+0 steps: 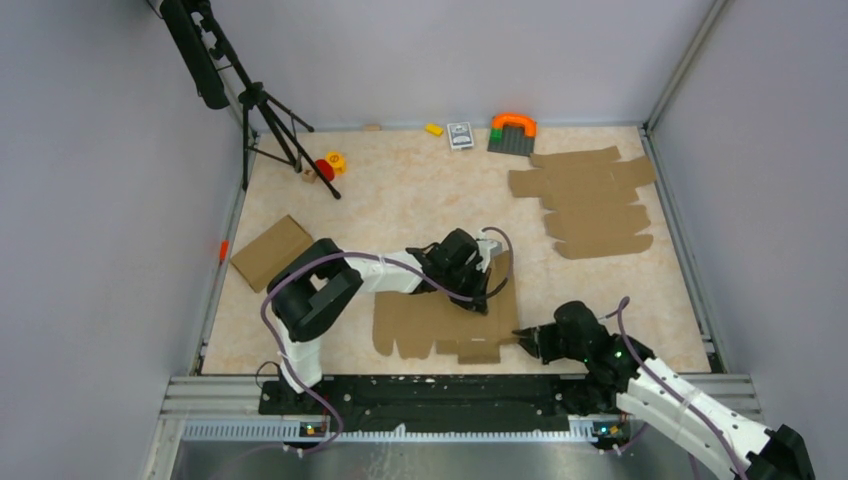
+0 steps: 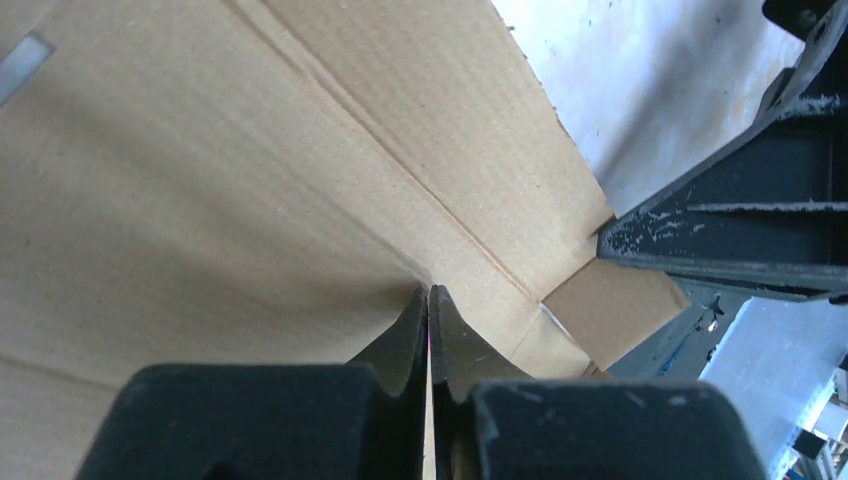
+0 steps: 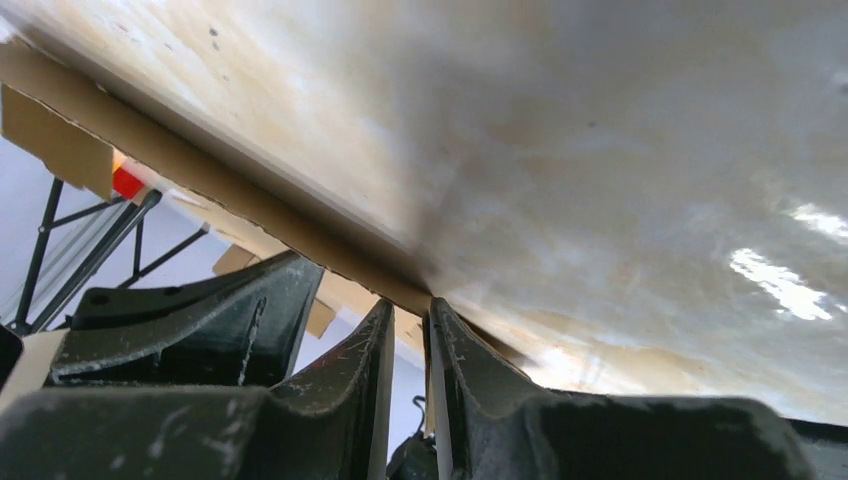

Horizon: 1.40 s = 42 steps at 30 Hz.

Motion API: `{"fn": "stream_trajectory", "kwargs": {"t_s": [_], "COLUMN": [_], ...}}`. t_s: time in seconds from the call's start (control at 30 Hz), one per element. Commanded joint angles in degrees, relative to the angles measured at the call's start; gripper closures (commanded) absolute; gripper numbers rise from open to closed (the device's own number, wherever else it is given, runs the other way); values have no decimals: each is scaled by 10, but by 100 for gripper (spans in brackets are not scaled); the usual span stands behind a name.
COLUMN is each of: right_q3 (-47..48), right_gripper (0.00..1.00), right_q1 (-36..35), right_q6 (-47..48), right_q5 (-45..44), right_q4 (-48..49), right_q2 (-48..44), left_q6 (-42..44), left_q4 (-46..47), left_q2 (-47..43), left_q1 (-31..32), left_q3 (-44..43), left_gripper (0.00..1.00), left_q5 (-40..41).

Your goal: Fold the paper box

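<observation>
- Flat brown die-cut paper box (image 2: 250,170): matt corrugated cardboard, finely ribbed, with pressed creases.
- Beige marbled tabletop (image 3: 650,180): smooth, with a soft sheen and bright glints.
- Black plastic fingers (image 3: 480,370) of the right gripper (image 3: 428,305): dull, scored with pale scratches.
- Silver ribbed rail (image 1: 205,395) at the table's near edge: dull grey metal.
- Pile of loose brown cardboard sheets (image 1: 590,200): matt.

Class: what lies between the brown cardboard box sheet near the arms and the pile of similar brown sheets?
Only bare beige tabletop separates the brown cardboard box sheet from the pile of brown sheets; top view.
</observation>
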<state>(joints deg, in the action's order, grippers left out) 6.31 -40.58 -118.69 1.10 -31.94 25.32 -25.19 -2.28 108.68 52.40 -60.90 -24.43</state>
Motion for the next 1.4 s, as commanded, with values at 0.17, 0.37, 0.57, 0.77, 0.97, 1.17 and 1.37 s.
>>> {"fn": "stream_trajectory", "kwargs": {"t_s": [0.17, 0.37, 0.57, 0.77, 0.97, 1.17, 1.37], "right_q3": [-8, -7, -3, -4, -4, -3, -5], "right_gripper": [79, 86, 88, 88, 88, 88, 88], "right_q1": [6, 6, 6, 6, 6, 5, 6], "right_q6": [-56, -59, -56, -55, -56, -57, -57], "right_q5": [-24, -23, -20, -14, -14, -14, -14], "right_q4": [23, 32, 50, 61, 64, 67, 65], "right_q2": [-11, -2, 17, 30, 28, 28, 27], "left_q6": [31, 86, 175, 247, 292, 313, 303], "left_q4": [34, 52, 5, -77, -99, -128, -112], "left_q2": [-61, -122, -134, -97, -74, -46, -43], "left_q1": [8, 22, 70, 110, 122, 130, 132], "left_q3": [41, 63, 31, -43, -69, -87, -83], "left_gripper": [83, 58, 50, 47, 44, 45, 46], "left_q5": [-27, -48, -1, 44, 32, 46, 37]}}
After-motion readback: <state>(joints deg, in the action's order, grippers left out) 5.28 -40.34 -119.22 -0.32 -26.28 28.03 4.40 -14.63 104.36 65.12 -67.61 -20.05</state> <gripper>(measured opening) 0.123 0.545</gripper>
